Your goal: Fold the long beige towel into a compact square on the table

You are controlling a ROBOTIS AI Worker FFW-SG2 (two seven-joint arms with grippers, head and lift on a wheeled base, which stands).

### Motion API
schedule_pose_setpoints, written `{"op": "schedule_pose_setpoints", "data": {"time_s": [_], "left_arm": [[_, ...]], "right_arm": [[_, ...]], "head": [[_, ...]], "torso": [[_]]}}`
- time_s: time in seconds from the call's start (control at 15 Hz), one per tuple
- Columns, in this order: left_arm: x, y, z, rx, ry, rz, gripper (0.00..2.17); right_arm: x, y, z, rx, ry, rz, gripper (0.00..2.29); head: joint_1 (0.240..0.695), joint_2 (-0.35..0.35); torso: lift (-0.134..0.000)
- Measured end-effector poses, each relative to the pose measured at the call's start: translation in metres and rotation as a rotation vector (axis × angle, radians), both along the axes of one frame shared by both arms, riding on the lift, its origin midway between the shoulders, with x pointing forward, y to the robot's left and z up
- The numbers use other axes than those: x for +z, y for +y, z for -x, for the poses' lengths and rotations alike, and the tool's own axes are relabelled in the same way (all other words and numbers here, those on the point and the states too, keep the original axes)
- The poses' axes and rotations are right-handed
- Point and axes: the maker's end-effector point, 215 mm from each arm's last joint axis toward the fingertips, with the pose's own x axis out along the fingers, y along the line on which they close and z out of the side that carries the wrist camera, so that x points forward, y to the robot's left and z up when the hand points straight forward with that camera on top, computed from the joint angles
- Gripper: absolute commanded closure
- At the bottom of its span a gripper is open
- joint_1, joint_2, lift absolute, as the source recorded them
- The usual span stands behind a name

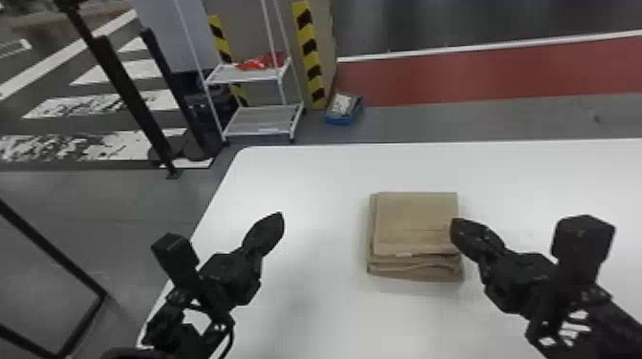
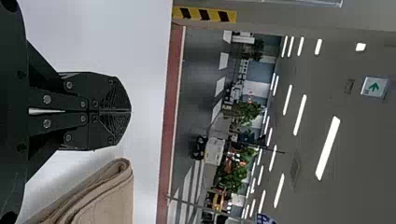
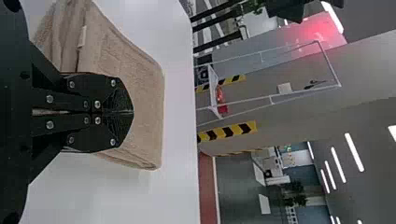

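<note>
Left gripper (image 1: 280,219) and right gripper (image 1: 454,225): fingertips together on both; towel (image 1: 415,222) folded.
Left gripper's tips are over the table (image 1: 305,172), left of the towel; right gripper's tips overlap the towel's right edge in the head view (contact cannot be confirmed). Towel lies as a squarish stack, near-side layers slightly uneven. Beyond the table, a white rack (image 1: 260,75) and blue bin (image 1: 338,120) stand on the floor.

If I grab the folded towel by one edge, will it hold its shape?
Probably not: the towel looks like soft cloth, so its loose layers would likely sag or fan open. Being low and flat on the table, it seems more apt to slide or rumple than tip if pushed.
</note>
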Motion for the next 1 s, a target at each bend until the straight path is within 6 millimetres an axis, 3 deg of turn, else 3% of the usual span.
{"op": "schedule_pose_setpoints", "data": {"time_s": [0.07,0.13,0.33,0.6,1.0], "left_arm": [[0.008,-0.002,0.001,-0.002,-0.015,-0.001,0.19],[0.019,-0.004,0.003,-0.004,-0.033,-0.002,0.0],[0.042,-0.005,0.01,0.035,-0.073,-0.024,0.01],[0.065,-0.003,0.02,0.143,-0.122,-0.129,0.02],[0.059,0.007,0.019,0.263,-0.186,-0.219,0.02]], "right_arm": [[0.014,-0.003,-0.002,-0.005,-0.02,-0.004,0.0],[0.026,-0.006,-0.004,-0.014,-0.037,0.003,0.0],[0.043,-0.023,-0.014,-0.095,-0.1,0.085,0.06],[0.037,-0.028,-0.013,-0.159,-0.108,0.13,0.06],[0.034,-0.025,0.022,-0.19,-0.139,0.188,0.07]], "head": [[0.695,0.255],[0.695,0.25],[0.695,0.229],[0.695,0.225],[0.695,0.251]], "torso": [[-0.123],[-0.123],[-0.123],[-0.123],[-0.123]]}}
